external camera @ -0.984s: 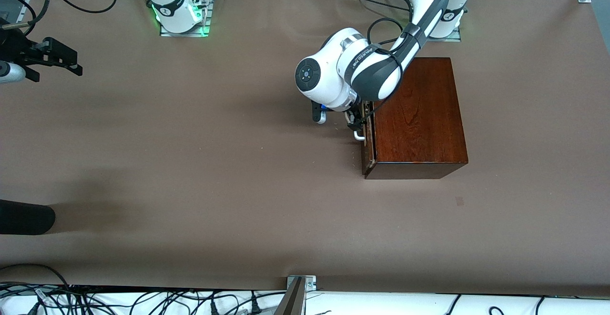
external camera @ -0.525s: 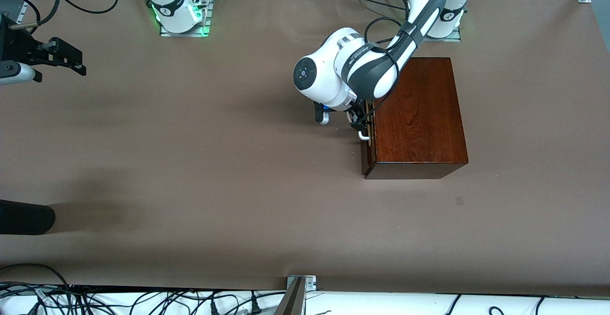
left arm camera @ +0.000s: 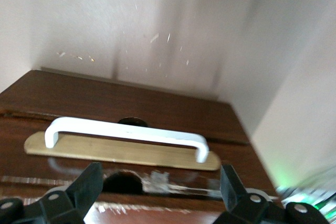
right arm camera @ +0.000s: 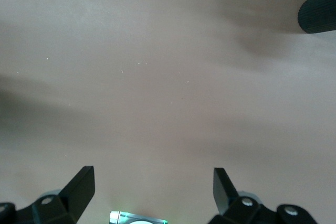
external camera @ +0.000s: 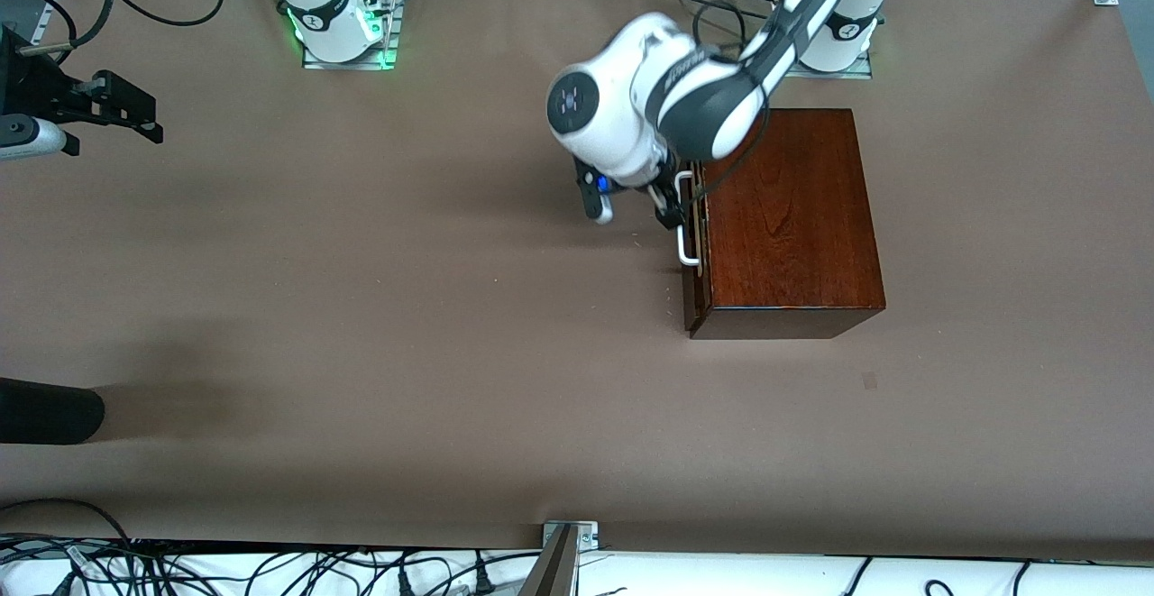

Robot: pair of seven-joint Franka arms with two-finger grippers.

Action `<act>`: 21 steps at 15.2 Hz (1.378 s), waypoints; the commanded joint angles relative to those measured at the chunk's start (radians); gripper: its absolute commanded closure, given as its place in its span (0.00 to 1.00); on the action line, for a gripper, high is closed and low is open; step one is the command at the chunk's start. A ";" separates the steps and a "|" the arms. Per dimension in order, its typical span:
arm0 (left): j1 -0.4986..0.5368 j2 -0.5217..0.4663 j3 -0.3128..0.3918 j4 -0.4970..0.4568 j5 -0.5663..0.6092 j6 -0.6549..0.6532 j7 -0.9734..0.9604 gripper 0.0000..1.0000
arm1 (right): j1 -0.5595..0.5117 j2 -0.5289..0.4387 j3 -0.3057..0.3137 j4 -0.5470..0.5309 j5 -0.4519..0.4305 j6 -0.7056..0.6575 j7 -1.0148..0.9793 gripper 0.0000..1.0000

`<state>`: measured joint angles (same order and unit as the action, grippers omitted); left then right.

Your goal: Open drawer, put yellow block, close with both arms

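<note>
In the front view the left arm bends down from its base, its left gripper (external camera: 672, 204) just in front of the shut drawer (external camera: 694, 258), beside the white handle (external camera: 687, 222), while the right gripper (external camera: 113, 109) waits over the table (external camera: 361, 325) at the right arm's end. The left wrist view shows the left gripper's fingers (left arm camera: 86, 184) spread wide, clear of the handle (left arm camera: 126, 132). The right wrist view shows its fingers (right arm camera: 79, 187) wide apart, holding nothing; the yellow block is in no view.
</note>
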<state>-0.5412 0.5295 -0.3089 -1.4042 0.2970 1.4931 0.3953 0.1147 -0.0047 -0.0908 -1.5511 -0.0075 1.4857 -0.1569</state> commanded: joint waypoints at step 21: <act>0.458 -0.560 0.274 -0.292 -0.285 0.188 -0.547 0.00 | 0.006 -0.001 0.040 0.014 0.006 0.011 0.010 0.00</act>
<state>-0.0917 0.0969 -0.0357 -1.5205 0.0338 1.5938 -0.1319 0.1229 -0.0048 -0.0539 -1.5501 -0.0071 1.5008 -0.1568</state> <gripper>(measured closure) 0.000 0.000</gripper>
